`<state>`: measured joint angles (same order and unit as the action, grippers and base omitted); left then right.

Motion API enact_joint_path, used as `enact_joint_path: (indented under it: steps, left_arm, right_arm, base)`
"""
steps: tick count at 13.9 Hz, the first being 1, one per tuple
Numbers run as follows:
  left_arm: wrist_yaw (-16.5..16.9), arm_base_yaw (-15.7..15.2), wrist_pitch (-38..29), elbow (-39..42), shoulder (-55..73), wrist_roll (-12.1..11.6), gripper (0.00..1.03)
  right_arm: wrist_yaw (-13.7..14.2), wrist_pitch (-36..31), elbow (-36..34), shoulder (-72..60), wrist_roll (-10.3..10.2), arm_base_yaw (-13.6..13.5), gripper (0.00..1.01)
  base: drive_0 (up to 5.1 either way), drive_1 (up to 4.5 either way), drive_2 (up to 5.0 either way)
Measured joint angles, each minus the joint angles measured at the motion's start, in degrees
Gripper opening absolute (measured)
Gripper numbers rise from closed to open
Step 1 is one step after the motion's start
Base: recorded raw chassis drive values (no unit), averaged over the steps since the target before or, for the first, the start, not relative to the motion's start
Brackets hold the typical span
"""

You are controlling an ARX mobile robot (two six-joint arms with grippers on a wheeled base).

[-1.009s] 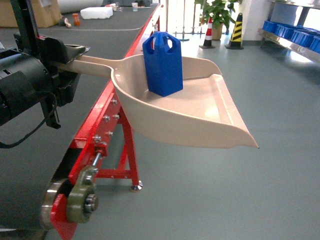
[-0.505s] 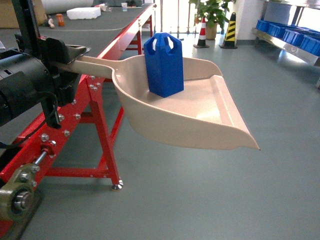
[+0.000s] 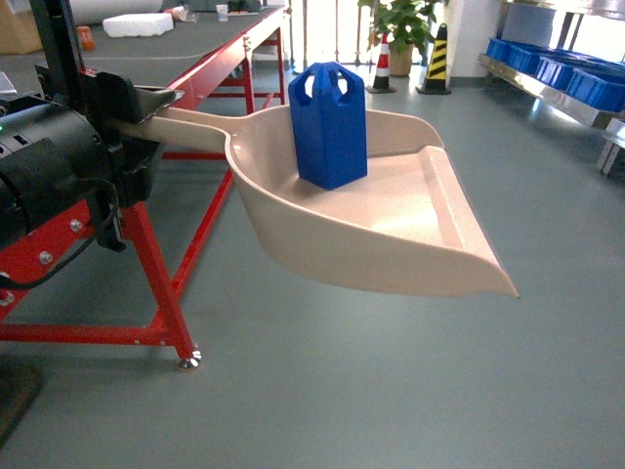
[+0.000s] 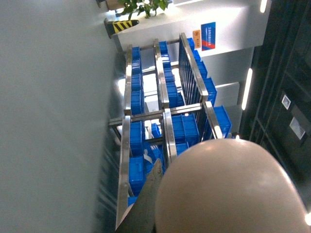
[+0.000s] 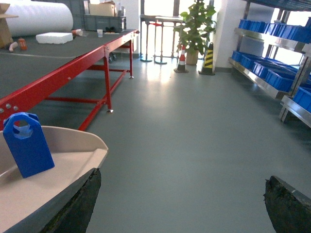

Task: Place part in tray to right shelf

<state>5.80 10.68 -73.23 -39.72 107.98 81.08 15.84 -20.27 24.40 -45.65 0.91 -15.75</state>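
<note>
Head view: left claw [image 3: 132, 122] clamps tray [image 3: 410, 244] handle above grey floor [image 3: 391, 391]; right claw [image 5: 182, 204] gapes.

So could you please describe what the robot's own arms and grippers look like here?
The left arm is bulky, matte black, with a rounded cylindrical housing and a thin black cable looping beneath it. Of the right gripper, only two dark, rough-textured fingertips show at the frame's bottom edge.
</note>
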Motion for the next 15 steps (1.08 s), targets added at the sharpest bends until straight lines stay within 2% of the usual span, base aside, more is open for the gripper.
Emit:
enact_joint_path:
  steps: [7,9,10,15]
  left_arm:
    - [0.0,0.0,-0.1,0.0,0.0,0.0,0.14]
    - [0.0,0.5,-0.1,0.0,0.0,0.0,0.14]
    - [0.7,0.8,0.0,0.0,0.0,0.0,0.14]
    - [0.0,0.0,0.0,0.0,0.0,0.0,0.14]
  right_arm:
    - [0.0,-0.2,0.0,0.1,0.0,-0.1,0.98]
    - [0.5,0.1,0.0,0.0,0.0,0.1,0.98]
    - [0.4,0.0,0.0,0.1,0.0,0.0,0.98]
    - [0.2,0.0,0.0,0.4,0.0,0.0,0.98]
  base:
    - [5.0,-2.42,-2.4]
    - [0.0,0.00,0.0]
    - [0.2,1.23,-0.8]
    - [0.1,4.47,-4.2]
